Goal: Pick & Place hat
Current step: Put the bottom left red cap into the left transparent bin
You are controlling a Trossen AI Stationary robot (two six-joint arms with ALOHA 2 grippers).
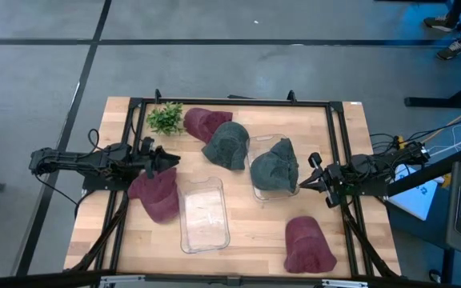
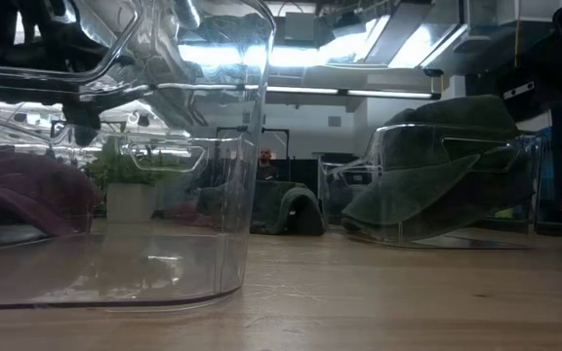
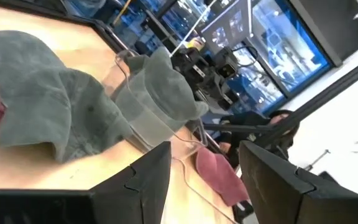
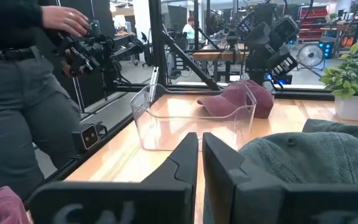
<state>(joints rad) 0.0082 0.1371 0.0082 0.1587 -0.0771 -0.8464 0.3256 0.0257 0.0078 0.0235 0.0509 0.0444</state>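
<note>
Your left gripper (image 1: 169,158), fingers apart and empty, sits just above the maroon hat (image 1: 156,194), whose long axis runs toward the surface's front edge; your right gripper (image 1: 309,178) fingers are closed, empty.

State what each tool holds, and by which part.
Nothing is held. The left tool is open and empty above the table near a maroon hat; the right tool is shut and empty beside the grey hat.

One hat (image 1: 274,170) sits in the right bin (image 1: 256,190). The middle bin (image 1: 204,214) seems to hold nothing. Another hat (image 1: 157,194) lies left of it, and a plant (image 1: 166,118) stands behind.
</note>
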